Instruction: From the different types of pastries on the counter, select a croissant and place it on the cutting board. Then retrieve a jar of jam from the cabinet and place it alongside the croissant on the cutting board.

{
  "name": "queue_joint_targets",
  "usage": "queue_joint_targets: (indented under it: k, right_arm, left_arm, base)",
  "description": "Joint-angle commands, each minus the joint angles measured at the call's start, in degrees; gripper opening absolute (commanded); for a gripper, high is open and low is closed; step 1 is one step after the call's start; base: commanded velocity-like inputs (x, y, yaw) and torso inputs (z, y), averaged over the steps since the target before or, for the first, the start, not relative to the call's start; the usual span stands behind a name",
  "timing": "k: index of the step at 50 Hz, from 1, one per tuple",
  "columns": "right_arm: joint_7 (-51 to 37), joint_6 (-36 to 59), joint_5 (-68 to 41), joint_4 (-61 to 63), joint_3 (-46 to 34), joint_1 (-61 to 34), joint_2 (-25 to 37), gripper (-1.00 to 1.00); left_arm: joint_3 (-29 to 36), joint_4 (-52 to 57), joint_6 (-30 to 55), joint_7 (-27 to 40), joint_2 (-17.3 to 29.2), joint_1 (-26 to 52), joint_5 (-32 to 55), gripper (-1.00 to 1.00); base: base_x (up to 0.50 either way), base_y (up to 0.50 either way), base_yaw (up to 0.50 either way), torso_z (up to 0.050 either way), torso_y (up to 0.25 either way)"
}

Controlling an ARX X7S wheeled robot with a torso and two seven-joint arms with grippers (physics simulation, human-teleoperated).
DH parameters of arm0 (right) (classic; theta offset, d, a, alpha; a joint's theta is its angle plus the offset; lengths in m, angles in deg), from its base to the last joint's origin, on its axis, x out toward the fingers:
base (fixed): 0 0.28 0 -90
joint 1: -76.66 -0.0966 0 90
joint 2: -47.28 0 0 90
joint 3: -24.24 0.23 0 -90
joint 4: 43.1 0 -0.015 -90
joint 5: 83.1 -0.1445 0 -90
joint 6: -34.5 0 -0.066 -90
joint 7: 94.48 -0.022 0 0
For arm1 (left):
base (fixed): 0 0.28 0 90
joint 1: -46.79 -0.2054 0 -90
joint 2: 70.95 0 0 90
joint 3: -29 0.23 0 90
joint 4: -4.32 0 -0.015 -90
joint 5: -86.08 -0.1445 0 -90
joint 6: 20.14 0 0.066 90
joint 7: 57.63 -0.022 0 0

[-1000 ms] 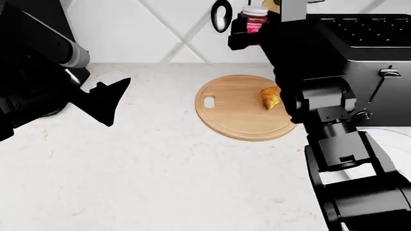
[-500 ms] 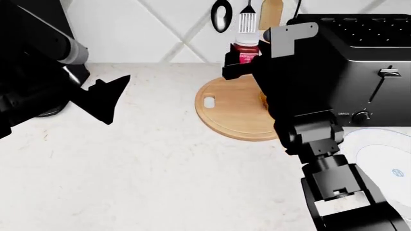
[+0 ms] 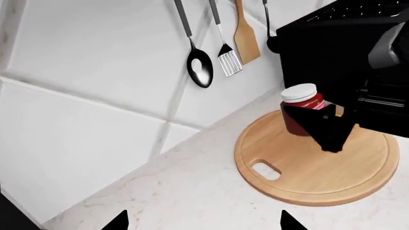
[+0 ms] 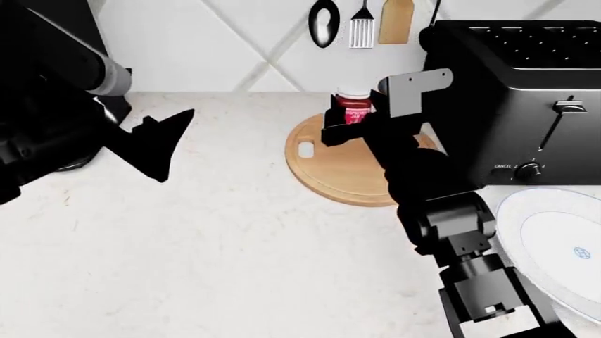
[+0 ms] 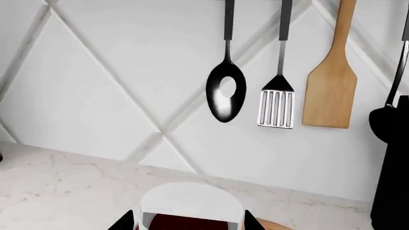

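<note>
My right gripper (image 4: 350,121) is shut on the jar of jam (image 4: 354,104), a small red jar with a white lid. It holds the jar upright at the far edge of the round wooden cutting board (image 4: 324,172), low over it or just touching; I cannot tell which. The left wrist view shows the jar (image 3: 300,108) and the board (image 3: 300,172). The right wrist view shows the jar's lid (image 5: 191,203) between my fingertips (image 5: 124,223). The croissant is hidden behind my right arm. My left gripper (image 4: 160,148) is open and empty above the counter (image 4: 235,253), left of the board.
A black toaster (image 4: 526,77) stands right of the board. A blue-rimmed white plate (image 4: 554,236) lies at the front right. A black spoon (image 4: 324,24), a slotted turner (image 4: 362,28) and a wooden spatula (image 4: 396,17) hang on the tiled wall behind the board.
My right gripper has come down with the jar from up by the wall to the far edge of the board. The arm now covers the croissant. The left arm has not moved.
</note>
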Motion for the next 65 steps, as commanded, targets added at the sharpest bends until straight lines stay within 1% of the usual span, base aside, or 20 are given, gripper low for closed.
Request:
queue_joint_targets:
  k: [1, 6, 21, 34, 47, 65]
  right_arm:
    - [0.77, -1.31, 1.03, 0.66, 0.01, 1.11, -0.12, -1.00]
    - [1.03, -1.57, 0.90, 0.50, -0.24, 1.40, -0.34, -1.00]
    - [1.60, -1.34, -0.13, 2.23, -0.65, 3.21, 0.00, -1.00]
    - [1.38, -1.56, -0.29, 2.05, -0.82, 3.43, 0.21, -1.00]
    - [1.20, -1.63, -0.19, 1.52, -1.19, 3.04, 0.29, -1.00]
    - [1.13, 2.52, -0.19, 0.64, -3.00, 2.81, 0.54, -1.00]
  left_arm:
    - [-0.83, 2.43, -4.74, -3.05, 0.99, -2.11, -1.19, 1.00]
    - [-0.52, 4.16, -6.66, -4.30, 1.90, -3.13, -2.84, 1.00]
    - [1.50, 5.56, -6.84, -4.76, 2.52, -2.99, -5.30, 1.00]
    - [1.66, 5.47, -7.01, -4.84, 2.64, -3.21, -5.22, 1.00]
    - [0.87, 5.20, -7.52, -4.67, 2.70, -3.32, -4.50, 1.00]
    - [0.50, 5.20, -7.76, -4.45, 2.85, -3.52, -3.84, 1.00]
  base:
    - [0.00, 0.00, 0.00, 0.000, 0.000]
    - [0.00, 0.00, 0.00, 0.000, 0.000]
    - [0.00, 0.00, 0.00, 0.000, 0.001]
    - [0.00, 0.00, 0.00, 0.000, -0.078]
    - [0.00, 0.00, 0.00, 0.000, 0.000]
    - [0.00, 0.00, 0.00, 0.000, 0.000]
